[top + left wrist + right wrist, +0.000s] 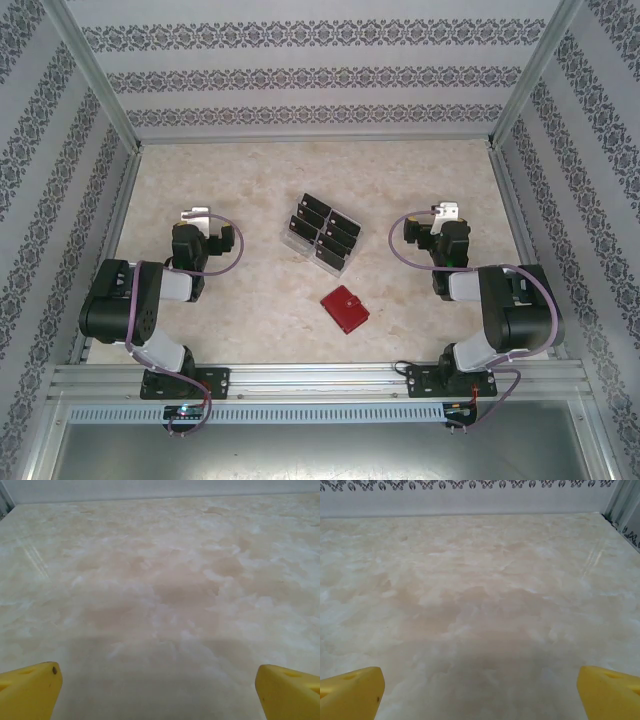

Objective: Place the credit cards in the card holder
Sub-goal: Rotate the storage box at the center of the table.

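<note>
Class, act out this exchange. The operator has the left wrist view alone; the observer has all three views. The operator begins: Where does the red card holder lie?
Observer: The card holder lies folded shut near the middle of the table, toward the near edge.
Operator: And the credit cards?
Observer: The credit cards stand in rows in a clear rack, farther out than the card holder.
Operator: Do the rack and the holder touch?
Observer: No, a strip of bare table lies between them.
</note>
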Available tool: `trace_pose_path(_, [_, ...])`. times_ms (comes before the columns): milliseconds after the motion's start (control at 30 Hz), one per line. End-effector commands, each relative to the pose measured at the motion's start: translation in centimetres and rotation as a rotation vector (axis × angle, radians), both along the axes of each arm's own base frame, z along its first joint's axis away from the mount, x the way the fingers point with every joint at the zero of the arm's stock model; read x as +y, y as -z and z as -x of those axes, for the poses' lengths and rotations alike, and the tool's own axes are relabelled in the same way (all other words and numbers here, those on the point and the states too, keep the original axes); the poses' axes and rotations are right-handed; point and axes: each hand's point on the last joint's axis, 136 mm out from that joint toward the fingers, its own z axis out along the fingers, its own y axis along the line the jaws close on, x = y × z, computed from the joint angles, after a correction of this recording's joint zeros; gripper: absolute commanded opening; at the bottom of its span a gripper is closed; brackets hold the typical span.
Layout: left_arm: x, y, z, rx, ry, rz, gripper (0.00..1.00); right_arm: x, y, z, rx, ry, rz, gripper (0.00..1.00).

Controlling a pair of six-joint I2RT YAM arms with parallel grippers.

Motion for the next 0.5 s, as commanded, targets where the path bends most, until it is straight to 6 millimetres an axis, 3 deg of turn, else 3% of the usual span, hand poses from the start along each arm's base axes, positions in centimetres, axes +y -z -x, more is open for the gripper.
trace_pose_path(0, [0.1, -0.9, -0.4, -0.034, 0.009, 0.0, 1.0, 0.0, -1.4, -0.5, -0.039, -0.013, 0.007, 0.98])
trace_pose_path(467, [1.9, -1.2, 0.0, -0.059, -0.099, -0.004, 1.0, -0.1, -1.4, -0.5, -0.039, -0.02, -0.008, 0.98])
